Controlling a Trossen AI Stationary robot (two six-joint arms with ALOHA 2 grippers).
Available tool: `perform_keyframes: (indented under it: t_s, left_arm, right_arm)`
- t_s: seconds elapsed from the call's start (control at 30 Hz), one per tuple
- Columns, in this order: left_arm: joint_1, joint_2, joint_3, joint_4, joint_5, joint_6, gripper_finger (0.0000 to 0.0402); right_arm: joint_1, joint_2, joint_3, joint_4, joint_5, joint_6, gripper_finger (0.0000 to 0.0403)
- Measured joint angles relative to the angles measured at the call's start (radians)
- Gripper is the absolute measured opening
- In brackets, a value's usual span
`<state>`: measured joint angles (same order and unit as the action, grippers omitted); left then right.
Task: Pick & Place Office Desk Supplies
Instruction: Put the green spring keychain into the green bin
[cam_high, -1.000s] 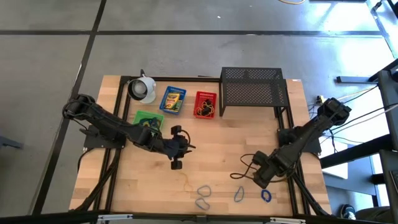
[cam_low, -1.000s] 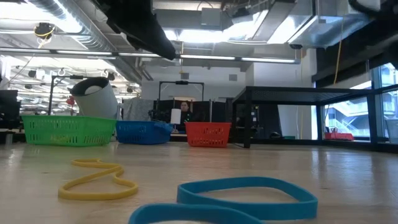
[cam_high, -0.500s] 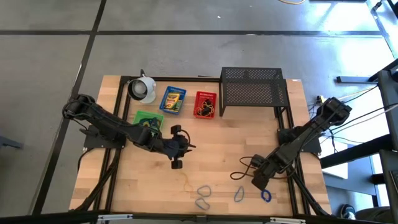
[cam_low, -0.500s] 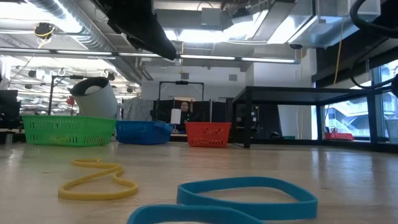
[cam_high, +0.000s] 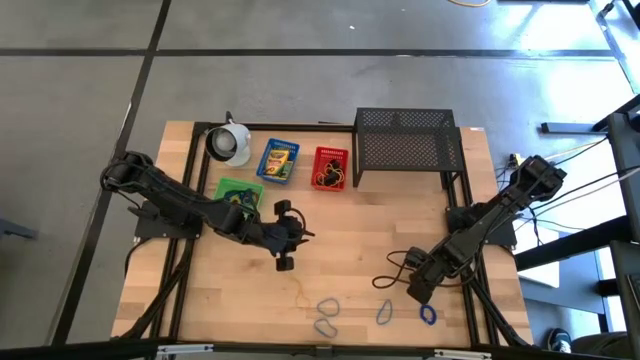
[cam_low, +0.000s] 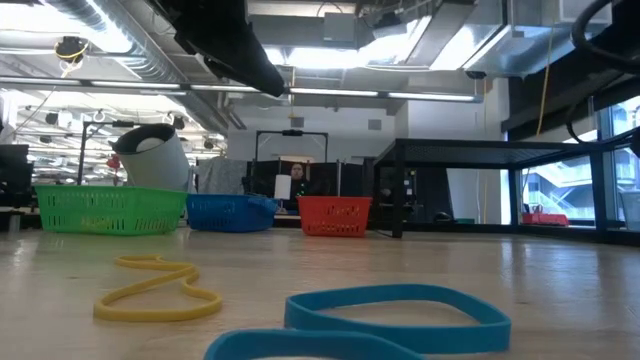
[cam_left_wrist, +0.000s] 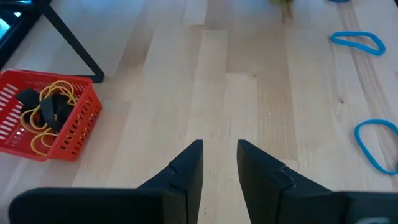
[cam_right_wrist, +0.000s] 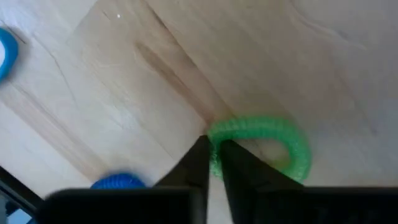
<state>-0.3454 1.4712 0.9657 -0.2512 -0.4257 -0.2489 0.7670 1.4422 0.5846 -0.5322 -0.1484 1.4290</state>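
progress looks partial. red basket by the black mesh rack already holds yellow bands and some dark pieces, the blue basket holds a yellow-green crayon box, and the green basket holds something i cannot make out under the left arm. still loose on the bench near its front edge: a pale blue band with another just beside it, a blue band, a darker blue one, and a faint yellow band seen in the low view. so several pieces are left to sort, by my reading.

the right gripper is down at the bench on the right front, near the blue bands, and its fingers have come nearly together on one end of a green coiled band. the band lies flat, touching the wood, an oval loop whose long axis runs roughly crosswise to the fingers, stretching away to one side of them; the pinched end points into the gap. whether it is truly gripped or only nipped at the edge i cannot tell for sure.

the left gripper hangs over mid-bench, fingers slightly apart with nothing between them, aimed along the boards with the red basket off to one side.
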Motion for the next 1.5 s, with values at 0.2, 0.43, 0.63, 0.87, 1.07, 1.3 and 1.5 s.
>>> perform_keyframes:
  t_s: [0.2,0.43,0.63,0.87,1.07,1.3,1.5]
  left_arm:
    - [0.000,0.000,0.000,0.001,-0.025,0.000,0.0090]
    - [0.000,0.000,0.000,0.042,-0.186,0.016,0.0091]
    - [0.000,0.014,0.000,0.129,-0.153,0.038,0.0109]
    - [-0.001,0.107,0.000,0.348,-0.036,0.175,0.0167]
    - [-0.001,0.212,0.000,0.659,0.171,0.421,0.0206]
    - [-0.001,0.308,0.000,0.936,0.315,0.568,0.0212]
    - [-0.002,0.331,0.000,1.031,0.349,0.575,0.0212]
  right_arm:
    - [0.003,0.003,0.011,-0.003,0.022,-0.139,0.0029]
    - [-0.004,0.011,0.119,0.051,0.245,-0.388,0.0029]
    - [-0.004,0.010,0.236,0.158,0.440,-0.633,0.0015]
    - [-0.018,0.008,0.321,0.357,0.511,-0.919,0.0030]
    - [-0.071,0.008,0.325,0.544,0.438,-1.150,0.0029]
    - [-0.165,0.007,0.325,0.739,0.266,-1.428,0.0029]
    - [-0.235,0.007,0.325,0.761,0.183,-1.489,0.0029]
